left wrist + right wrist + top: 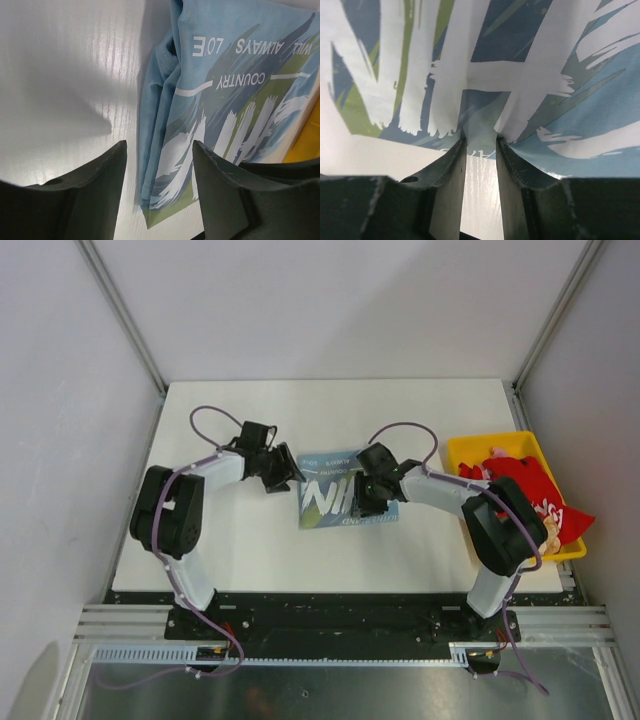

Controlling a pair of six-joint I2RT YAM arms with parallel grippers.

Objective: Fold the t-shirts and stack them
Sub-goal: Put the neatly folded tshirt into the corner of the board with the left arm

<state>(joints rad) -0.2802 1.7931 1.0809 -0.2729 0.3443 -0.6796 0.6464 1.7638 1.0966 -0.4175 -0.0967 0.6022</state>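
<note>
Nearest the arm bases, the white table (330,410) lay bare up to the light blue t-shirt (325,502), which sat folded into a small rectangle at the middle of the table, print side up. At its left edge the left gripper (280,472) hung with its jaws spread wide and nothing between them; in the left wrist view (160,150) the shirt's (240,90) stacked folded edges ran up between the two fingers. At the shirt's right side the right gripper (362,498) was down on the cloth, and the right wrist view (480,140) showed its fingers drawn close together, with a small gap and nothing pinched between them, the printed fabric (570,135) lying beneath the tips. The print carried large white brush-stroke letters over green and grey-blue streaks; smaller white words read "COUNTRY" and "WILL ALWAYS", followed by a word that showed as "LO E". Farther right, at the table's edge, the red t-shirt (525,480) lay bunched in the yellow bin (480,443), spilling over its right rim, its white lettering too small to read.
</note>
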